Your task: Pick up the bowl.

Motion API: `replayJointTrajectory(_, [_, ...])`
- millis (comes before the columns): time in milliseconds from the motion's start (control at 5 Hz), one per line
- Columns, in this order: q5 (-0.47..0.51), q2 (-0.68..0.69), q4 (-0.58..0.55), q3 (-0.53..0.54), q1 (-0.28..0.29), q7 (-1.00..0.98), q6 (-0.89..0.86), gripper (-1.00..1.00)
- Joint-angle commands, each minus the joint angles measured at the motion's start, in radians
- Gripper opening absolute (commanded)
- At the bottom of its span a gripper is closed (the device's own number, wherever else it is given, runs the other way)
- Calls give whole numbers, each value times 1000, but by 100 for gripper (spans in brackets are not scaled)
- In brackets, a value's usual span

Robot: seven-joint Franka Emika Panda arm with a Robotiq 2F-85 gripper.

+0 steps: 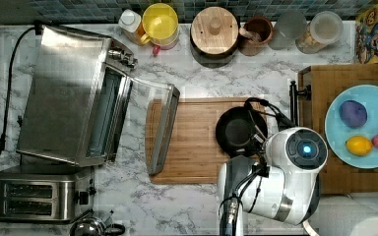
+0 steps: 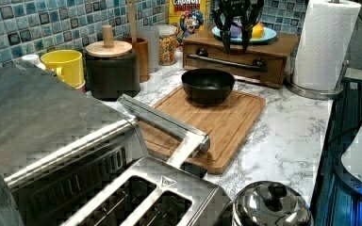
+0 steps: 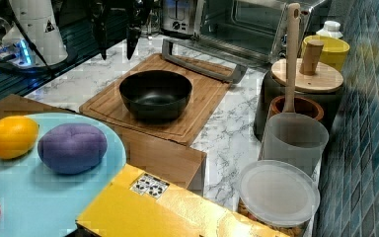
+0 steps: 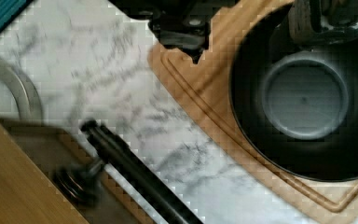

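The cereal box (image 2: 187, 14) reads "CRUNCH" across its top.

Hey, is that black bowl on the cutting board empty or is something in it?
Empty. The bowl sits upright on the cutting board, and the right view shows only its bare dark inside.

Marble counter (image 1: 197, 73) carries: cutting board (image 1: 197, 162), toaster oven (image 1: 69, 113), toaster (image 1: 34, 199), lidded pot (image 1: 214, 34), yellow mug (image 1: 160, 23), wooden drawer box (image 2: 238, 52), paper towel roll (image 2: 323, 44).

A kitchen counter — marble-patterned worktop (image 1: 192, 78) under a blue mosaic-tile backsplash (image 2: 9, 28) — crowded with a toaster oven (image 1: 74, 113), slot toaster (image 1: 39, 199), cereal box (image 1: 376, 32) and paper towels (image 2: 323, 44) (home-style clutter).
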Motion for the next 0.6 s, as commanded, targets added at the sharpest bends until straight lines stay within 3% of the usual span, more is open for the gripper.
replayJointTrajectory(200, [-1,20,-95,-25,-20,-78,123,0])
replayJointTrajectory(400, [-6,79,-60,-19,-25,-64,101,0])
replayJointTrajectory(600, [27,80,-96,-37,-25,-108,184,0])
